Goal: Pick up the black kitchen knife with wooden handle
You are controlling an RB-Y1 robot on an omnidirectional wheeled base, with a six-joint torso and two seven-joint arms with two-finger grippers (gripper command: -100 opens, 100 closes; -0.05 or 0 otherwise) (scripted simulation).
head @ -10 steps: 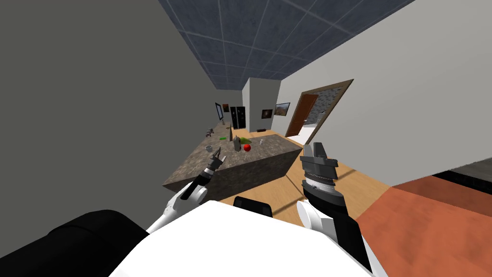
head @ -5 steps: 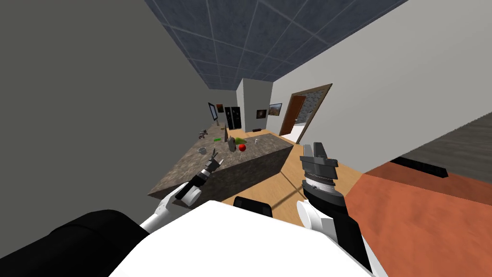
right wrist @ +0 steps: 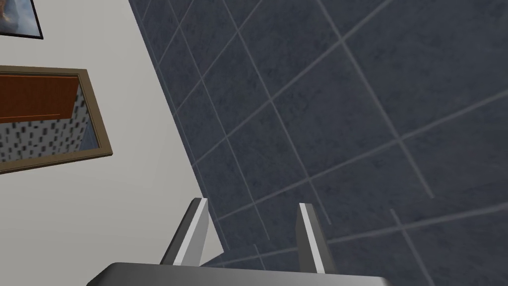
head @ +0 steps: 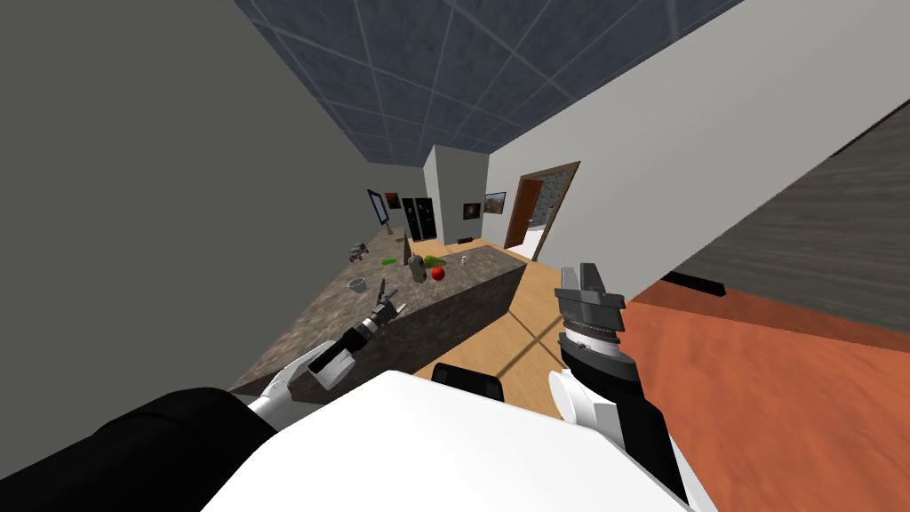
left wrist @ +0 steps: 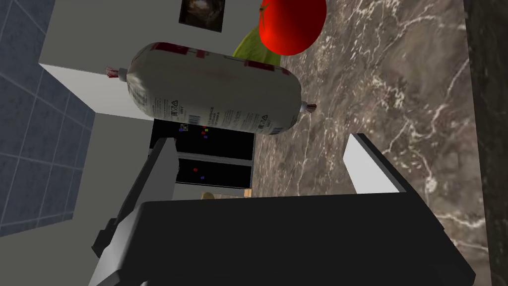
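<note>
Far ahead, knife [head: 405, 249] seemingly upright.

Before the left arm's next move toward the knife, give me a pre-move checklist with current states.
1. Left gripper open, nothing held: ok.
2. Left gripper above the marble countertop: ok.
3. Knife identified: cannot tell; a dark pointed thing far along the countertop might be it.
4. Left gripper aimed at knife: not ok; it points at a white wrapped sausage, with a red tomato beyond.
5. Right gripper open, held off the countertop: ok.
</note>
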